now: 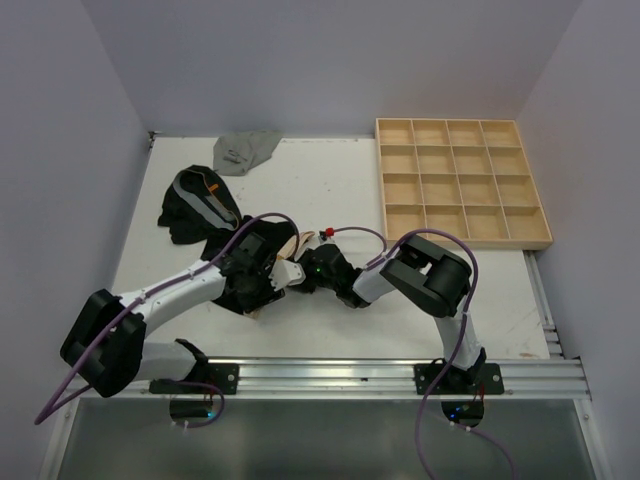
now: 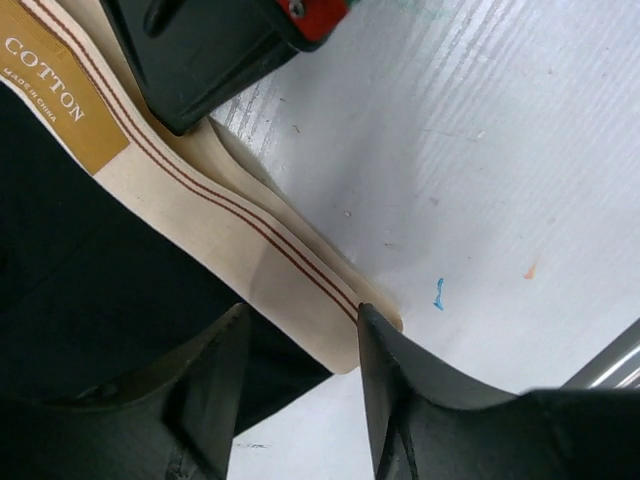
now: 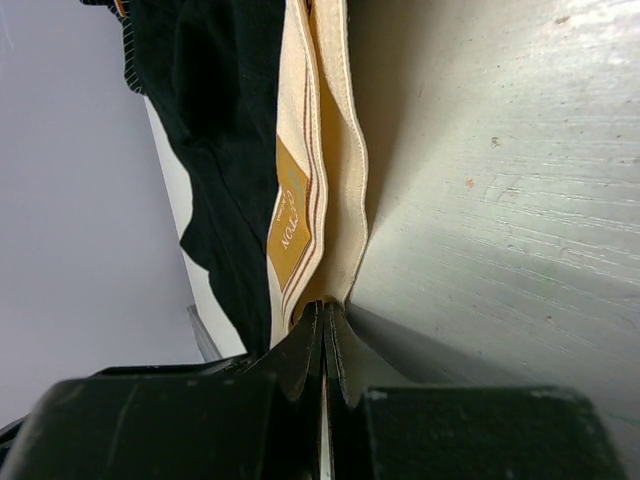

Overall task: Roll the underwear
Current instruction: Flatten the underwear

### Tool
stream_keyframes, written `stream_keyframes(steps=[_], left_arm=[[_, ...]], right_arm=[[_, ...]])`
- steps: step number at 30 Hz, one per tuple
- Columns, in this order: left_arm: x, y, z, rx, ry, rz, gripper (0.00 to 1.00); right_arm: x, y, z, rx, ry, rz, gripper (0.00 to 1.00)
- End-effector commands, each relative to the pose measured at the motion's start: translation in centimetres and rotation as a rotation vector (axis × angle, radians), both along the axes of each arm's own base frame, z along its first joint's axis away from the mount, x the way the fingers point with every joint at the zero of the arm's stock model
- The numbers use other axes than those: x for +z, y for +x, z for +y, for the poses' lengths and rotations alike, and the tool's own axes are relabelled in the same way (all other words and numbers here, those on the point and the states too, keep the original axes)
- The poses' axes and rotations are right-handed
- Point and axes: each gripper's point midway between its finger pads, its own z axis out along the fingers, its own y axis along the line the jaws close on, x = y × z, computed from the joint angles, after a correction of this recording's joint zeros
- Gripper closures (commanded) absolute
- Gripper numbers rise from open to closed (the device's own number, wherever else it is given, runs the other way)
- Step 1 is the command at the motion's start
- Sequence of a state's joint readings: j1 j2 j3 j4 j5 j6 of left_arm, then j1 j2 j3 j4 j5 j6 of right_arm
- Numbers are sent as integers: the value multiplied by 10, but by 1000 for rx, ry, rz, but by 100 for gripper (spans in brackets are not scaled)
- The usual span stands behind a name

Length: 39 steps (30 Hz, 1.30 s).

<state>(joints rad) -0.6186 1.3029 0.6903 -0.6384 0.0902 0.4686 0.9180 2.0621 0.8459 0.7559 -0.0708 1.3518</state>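
A black underwear (image 1: 285,246) with a cream waistband (image 2: 200,200) and a tan label lies at mid-table between both arms. My left gripper (image 2: 300,325) is open; its fingertips straddle the waistband's near corner, and the right fingertip (image 2: 375,330) touches the edge. My right gripper (image 3: 325,312) is shut on the waistband's fold (image 3: 345,200), low against the table. Its black finger (image 2: 200,60) also shows over the waistband in the left wrist view. From above, the left gripper (image 1: 272,275) and right gripper (image 1: 302,264) meet at this garment.
More black underwear (image 1: 195,210) is heaped at the left. A grey one (image 1: 245,150) lies by the back wall. A wooden grid tray (image 1: 460,180) stands at the back right. The metal rail (image 1: 350,375) runs along the near edge.
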Motion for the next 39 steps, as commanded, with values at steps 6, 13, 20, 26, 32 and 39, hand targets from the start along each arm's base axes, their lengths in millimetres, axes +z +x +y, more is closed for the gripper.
stream_keyframes(steps=[6, 13, 20, 26, 32, 39], left_arm=[[21, 22, -14, 45, -53, -92, 46], [51, 73, -36, 171, -130, -256, 48], [41, 79, -45, 160, -135, -230, 49], [28, 74, -47, 141, -131, -194, 49], [21, 75, -47, 140, -126, -190, 49], [8, 77, -45, 155, -106, -182, 49]], right_arm=[[-40, -12, -18, -17, -117, 55, 100], [-46, -19, -19, -16, -135, 70, 100], [-52, -21, -26, -45, -137, 96, 100], [-55, -24, -26, -51, -116, 112, 100], [-56, -24, -25, -51, -111, 114, 100], [-58, -25, -28, -58, -113, 123, 100]])
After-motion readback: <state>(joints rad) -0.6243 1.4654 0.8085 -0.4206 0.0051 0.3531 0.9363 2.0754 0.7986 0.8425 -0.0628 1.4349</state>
